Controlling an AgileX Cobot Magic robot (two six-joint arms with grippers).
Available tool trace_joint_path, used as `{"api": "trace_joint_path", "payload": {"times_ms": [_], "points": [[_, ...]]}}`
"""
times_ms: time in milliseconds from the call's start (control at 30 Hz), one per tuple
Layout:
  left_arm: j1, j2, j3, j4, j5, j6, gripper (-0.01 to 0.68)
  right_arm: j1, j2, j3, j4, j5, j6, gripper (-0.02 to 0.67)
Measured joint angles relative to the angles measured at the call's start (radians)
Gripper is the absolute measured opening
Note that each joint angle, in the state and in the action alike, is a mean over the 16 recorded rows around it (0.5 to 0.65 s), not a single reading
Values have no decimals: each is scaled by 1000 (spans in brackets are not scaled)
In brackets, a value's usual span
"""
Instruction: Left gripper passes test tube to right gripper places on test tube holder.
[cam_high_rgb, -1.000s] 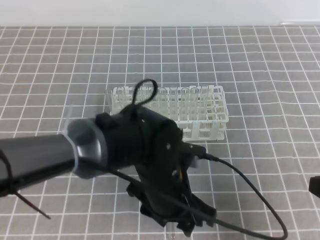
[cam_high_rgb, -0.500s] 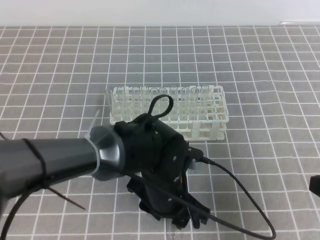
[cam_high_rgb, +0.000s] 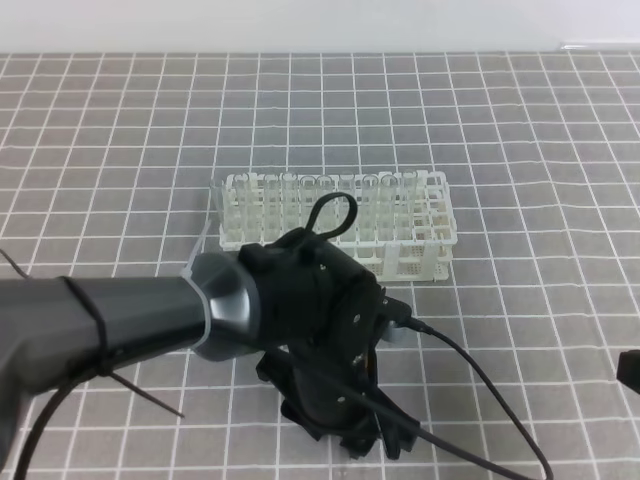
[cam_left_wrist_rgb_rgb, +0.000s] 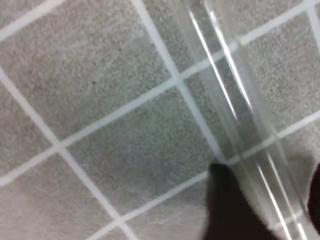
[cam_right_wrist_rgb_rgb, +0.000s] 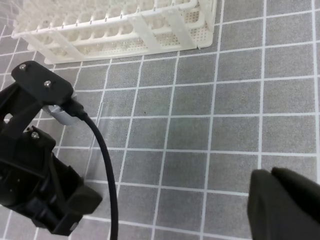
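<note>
The test tube lies flat on the checked mat, running diagonally through the left wrist view. My left gripper is low over its near end, open, with one black finger on each side of the glass. In the high view the left gripper head points down at the mat in front of the test tube holder, and the tube is hidden under it. The white holder holds several racked tubes. My right gripper sits far right, with its dark fingers together and nothing between them.
The left gripper's black cable loops out to the right across the mat, also seen as the cable in the right wrist view. The grey arm sleeve fills the lower left. The holder stands behind both grippers.
The left arm has swung so that its head sits a little further right and lower over the mat. The tube tip that showed below the fingers is now covered. The right gripper stayed put.
</note>
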Motion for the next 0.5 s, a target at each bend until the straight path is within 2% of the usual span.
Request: {"api": "trace_joint_path", "payload": {"times_ms": [367, 500], "points": [[0, 3, 0, 14, 35, 40, 98, 0, 0, 0, 8, 0, -6, -13], [0, -9, -1, 18, 46, 52, 69, 0, 0, 0, 11, 4, -12, -13]]}}
